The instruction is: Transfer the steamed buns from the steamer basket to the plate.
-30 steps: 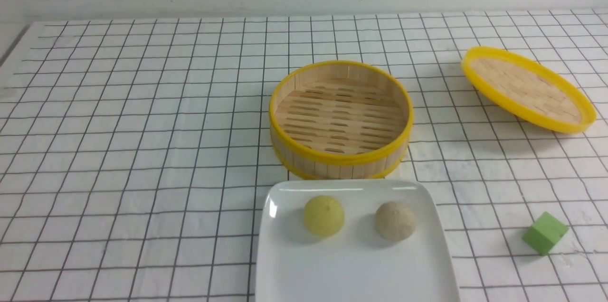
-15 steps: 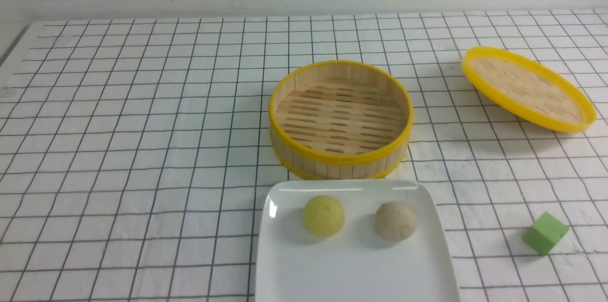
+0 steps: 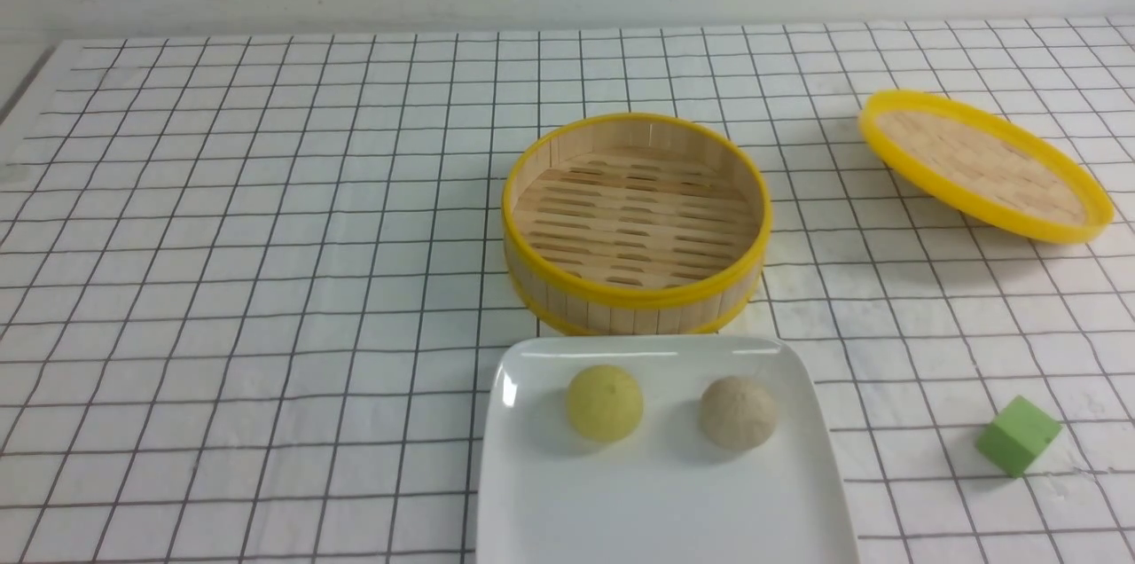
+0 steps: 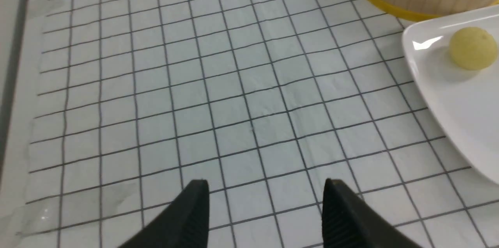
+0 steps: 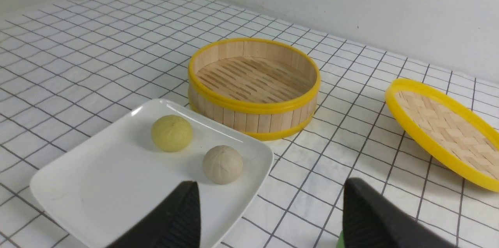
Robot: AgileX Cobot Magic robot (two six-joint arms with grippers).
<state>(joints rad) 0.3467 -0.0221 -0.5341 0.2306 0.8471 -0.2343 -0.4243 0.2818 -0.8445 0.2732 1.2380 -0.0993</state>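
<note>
**Supervisor:** State of the containers?

**Inspector:** The basket (image 3: pixel 635 302) stands upright near the middle of the desk (image 3: pixel 266 236). Its slatted floor is bare and there is nothing in it. The plate (image 3: pixel 656 511) lies at 6 o'clock of the basket, its far rim just beside the basket wall. I cannot tell whether they touch. The plate carries both buns: the yellow bun (image 3: pixel 605 403) and, at 3 o'clock of it and apart, the beige bun (image 3: pixel 738 411). Both sit dome up on the half of the plate nearer the basket.

**Supervisor:** Why that arrangement?

**Inspector:** In my judgement, the plate sits close to the basket to keep the carry short. The buns are spaced so that neither presses on the other. The lid (image 3: pixel 984 167) lies at 2 o'clock of the basket, well apart, woven inside up and apparently tilted. That leaves the basket open from above. The green cube (image 3: pixel 1018 435), at 4 o'clock of the basket, appears to have no part in the job.

**Supervisor:** Grippers?

**Inspector:** Neither shows in the front view. By its wrist view, the left gripper (image 4: pixel 265 183) hangs over bare desk on the plate's 9 o'clock side. Its jaws are spread wide with nothing between them. The right gripper (image 5: pixel 271 182) is likewise wide and empty, and judging by its own view it is on the plate's 4 o'clock side.

**Supervisor:** Finding?

**Inspector:** I judge the transfer not yet begun, with both buns left to move.
</note>
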